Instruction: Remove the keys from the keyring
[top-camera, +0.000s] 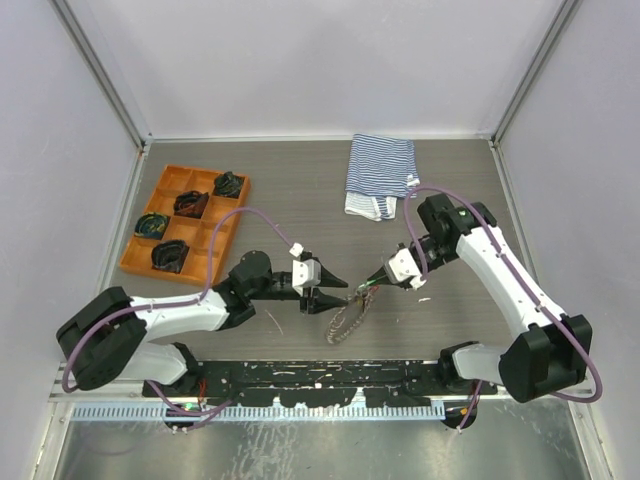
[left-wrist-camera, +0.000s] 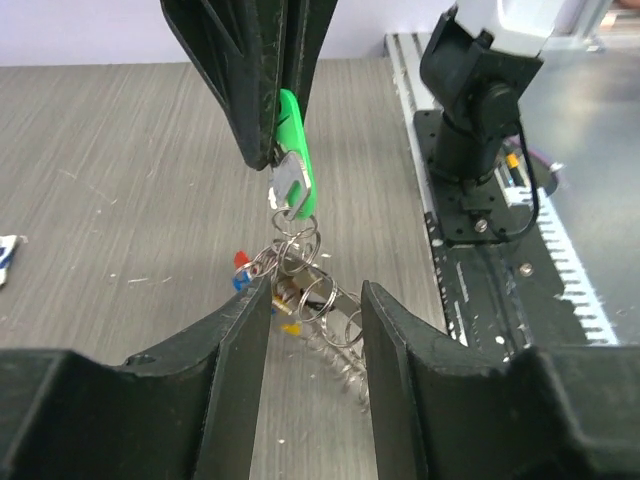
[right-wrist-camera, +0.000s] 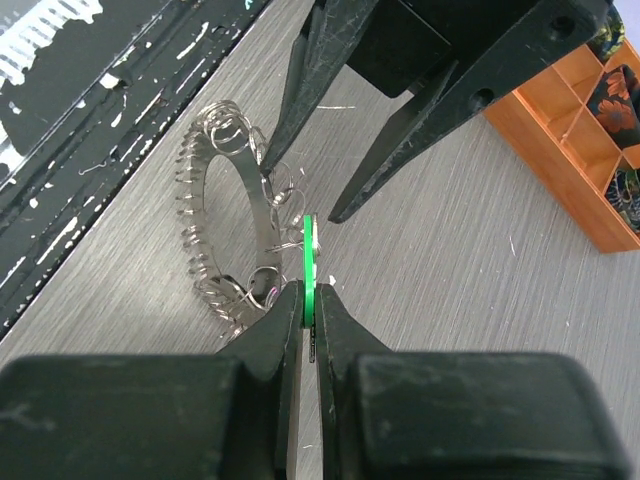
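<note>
The right gripper (right-wrist-camera: 308, 298) is clamped flat on the head of the green key (left-wrist-camera: 292, 150), its two jaws pressed together with only the thin plastic between them. From that pinch the key hangs head-down, its long axis close to upright, and the small rings of the keyring (left-wrist-camera: 298, 245) string off its lower end.

Just below, the left gripper (left-wrist-camera: 317, 292) stands with its fingers apart, one on each side of the ring cluster. It holds nothing, and whether either pad touches metal cannot be told. The other keys (left-wrist-camera: 240, 262), red and blue heads with a yellow one lower, bunch at the same rings on the side away from the right arm's base.

Beyond them the braided cord (right-wrist-camera: 200, 200) hangs in the air in a loop.

The left hand is the nearer to the ring — its gap lines up with the hanging chain, so closing on the ring under the key looks like the move.
</note>
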